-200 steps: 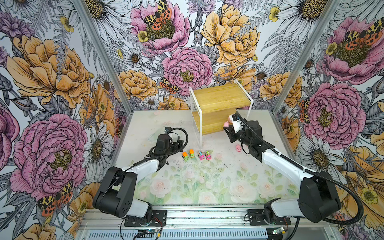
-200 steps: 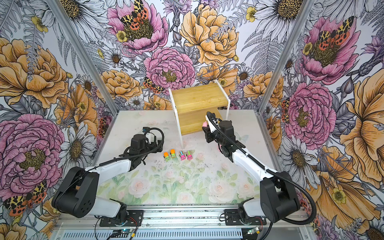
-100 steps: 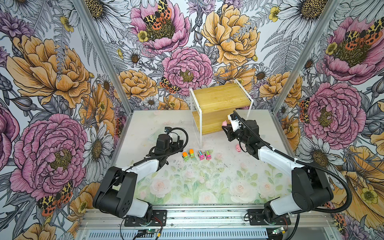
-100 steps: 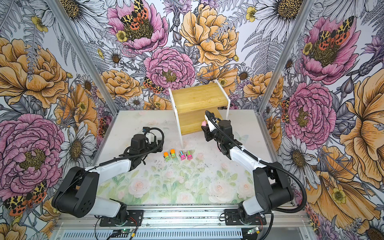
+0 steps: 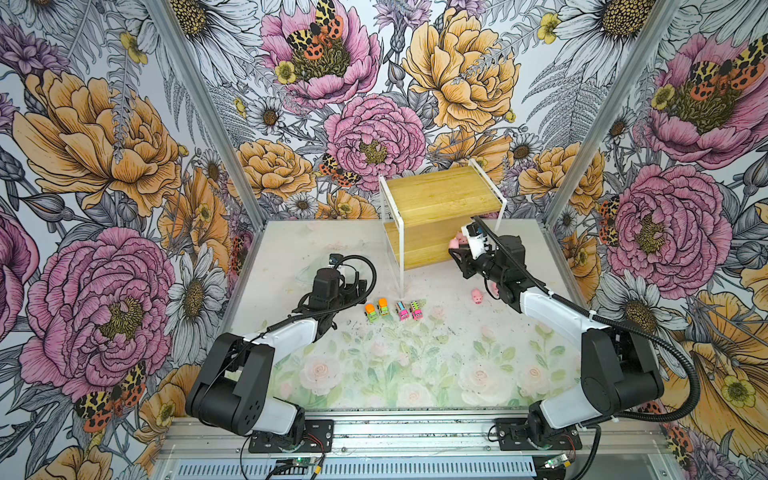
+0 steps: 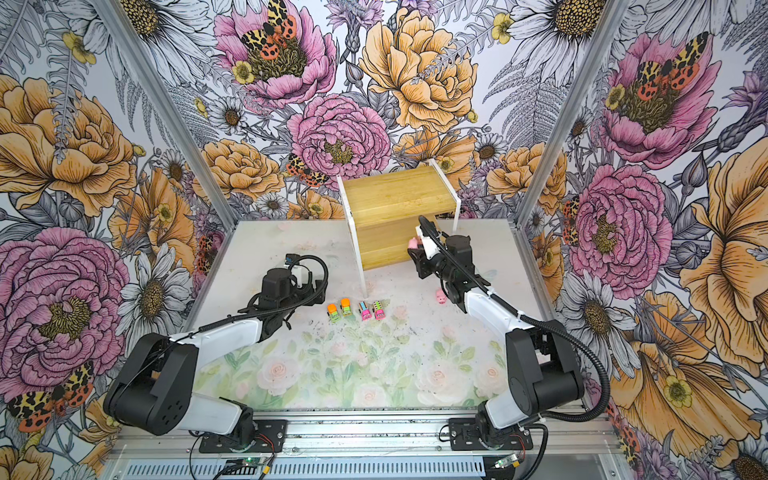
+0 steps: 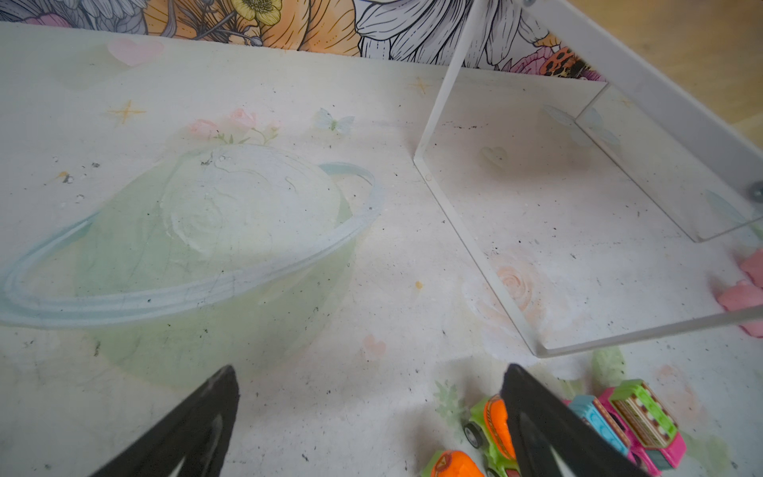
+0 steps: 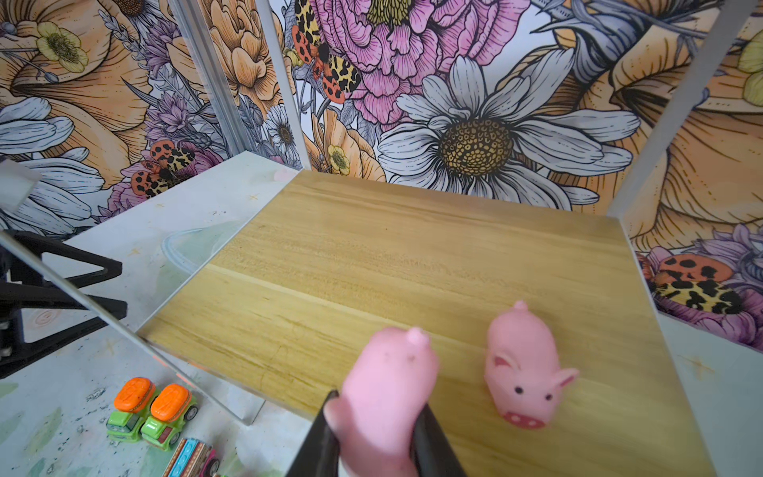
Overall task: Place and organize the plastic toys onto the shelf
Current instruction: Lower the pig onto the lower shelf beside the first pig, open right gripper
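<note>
1. Fingers (image 8: 320, 437) of your right gripper (image 8: 376, 406): clamped on a pink pig (image 8: 388, 380), with its tail nub pointing away from the fingertips.
2. The held pig is over the lower board of the shelf (image 8: 371, 256), close to the front edge. You cannot tell whether it touches the wood.
3. A second pig (image 8: 522, 371) stands upright on the same board, just beside the fingers and apart from the held one.
4. Left gripper (image 7: 370, 367): fingers spread, nothing between them. The green trucks (image 8: 150, 409) and pink trucks (image 5: 408, 310) are lined up on the table (image 5: 316, 249), right by one fingertip. A third pig (image 5: 477, 296) lies on the table, below and behind the right fingers.
5. Risk: the soft body looks squeezed. On release it may spring or cling to a pad, then topple or drop off the near edge.
6. Risk: the jaw nearest the second pig could nudge it as you open. Spread slowly and withdraw straight back.
</note>
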